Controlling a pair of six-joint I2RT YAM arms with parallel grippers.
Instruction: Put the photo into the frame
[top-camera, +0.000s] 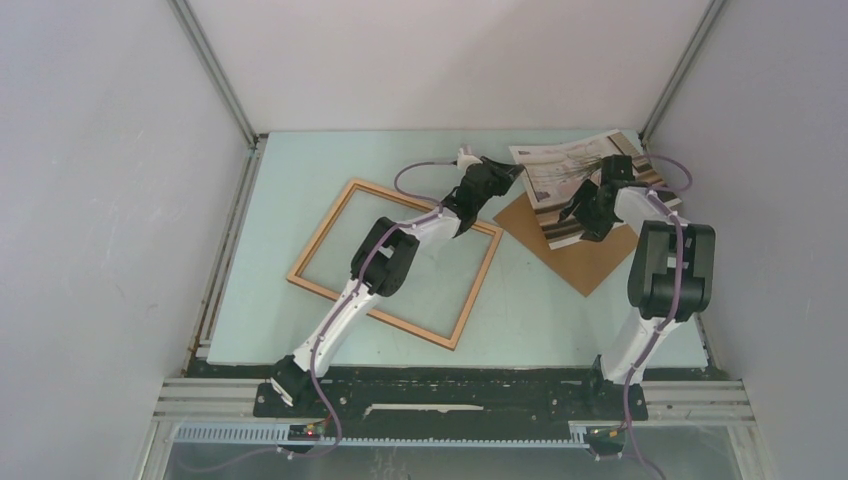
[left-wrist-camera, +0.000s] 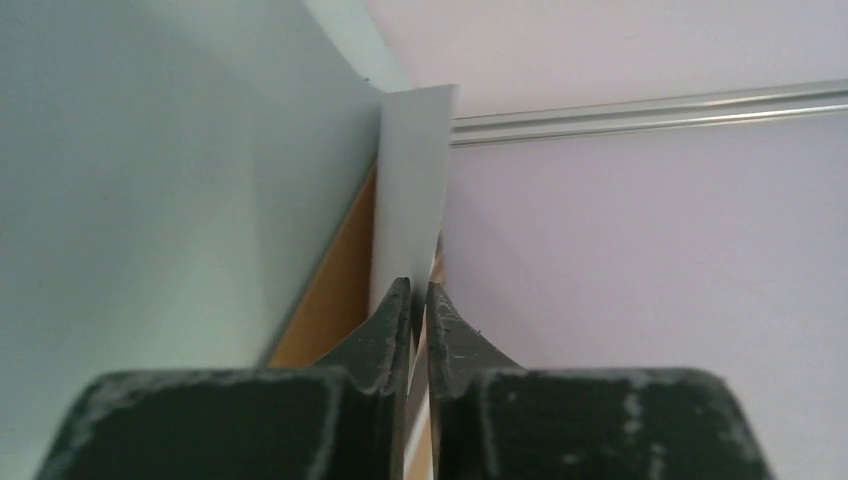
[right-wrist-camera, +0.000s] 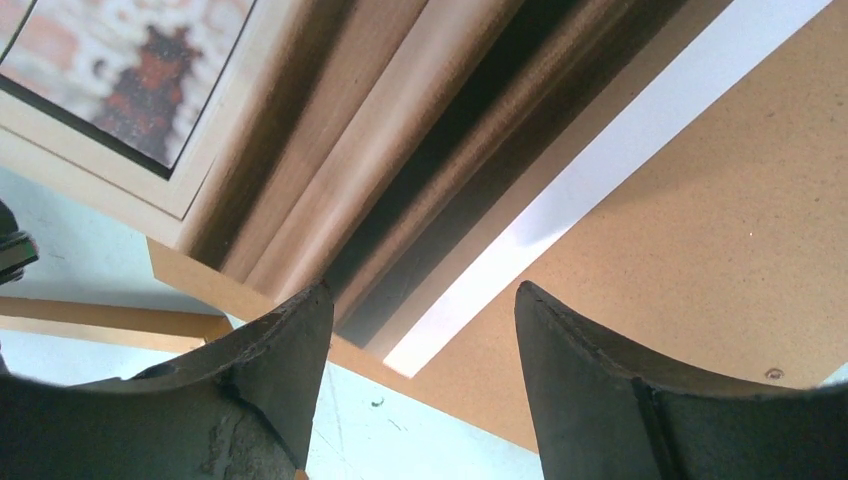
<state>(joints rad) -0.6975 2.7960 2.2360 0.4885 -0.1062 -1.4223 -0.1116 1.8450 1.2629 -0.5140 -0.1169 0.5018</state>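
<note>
The photo (top-camera: 565, 165) lies skewed over the brown backing board (top-camera: 590, 262) at the desk's (top-camera: 300, 170) far right, its striped side toward the arms and its long axis hard to judge, with its left edge clenched in the left fingers (left-wrist-camera: 385, 340) and the right fingers (right-wrist-camera: 290, 345) spread above it.

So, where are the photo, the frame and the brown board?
photo (top-camera: 560, 172), top view, printed face.
frame (top-camera: 474, 288), top view, right-hand rail.
brown board (top-camera: 587, 262), top view, near corner.

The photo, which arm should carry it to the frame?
Left. The left end effector is shut on the white-bordered striped photo, and the light-brown wooden frame lies on that side. The right end effector is open.
</note>
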